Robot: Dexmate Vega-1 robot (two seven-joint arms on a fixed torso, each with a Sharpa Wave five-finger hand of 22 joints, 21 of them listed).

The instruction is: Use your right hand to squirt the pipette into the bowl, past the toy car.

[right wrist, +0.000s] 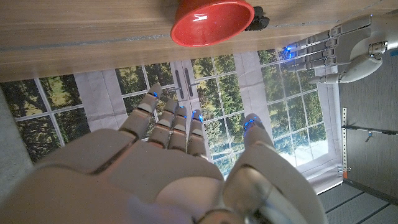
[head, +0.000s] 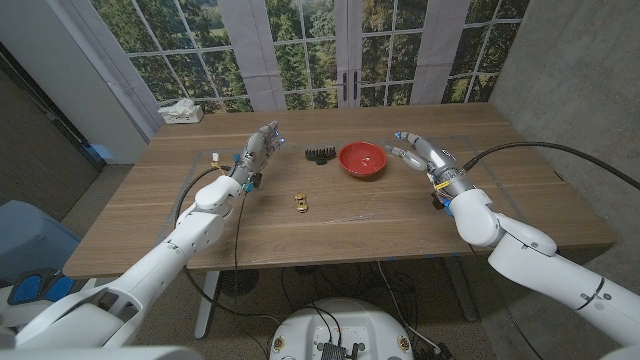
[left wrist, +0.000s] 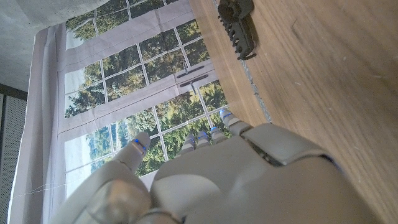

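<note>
Nearest to us in the head view, two white arms reach in from the bottom corners over a wooden table (head: 400, 230). The right hand (head: 418, 152) hangs just beside a red bowl (head: 362, 160), with its fingertips toward the bowl. The right wrist view shows the fingers spread with nothing between them, so we read this hand as open and empty. The left hand (head: 256, 152) stands up over the far left part of the table. Its fingers are straight and it also holds nothing.

A small yellow toy car (head: 300, 202) sits between the two hands, nearer the robot than the bowl and to the bowl's left. A black toothed thing (head: 318, 154) lies just left of the bowl.

We cannot pick out a pipette with certainty. A thin clear stick lies on the table in front of the bowl, and it may be the pipette, though it is too faint to name surely. If it is, it lies apart from the right hand, nearer the robot than the bowl and to the right of the car. The right hand is nearer to it. We judge that the right hand would have to pick it up first, so the squirt has not begun.

The right wrist view adds the bowl's glossy inside, which holds no liquid that we can see. The left wrist view adds the teeth of the black thing.
</note>
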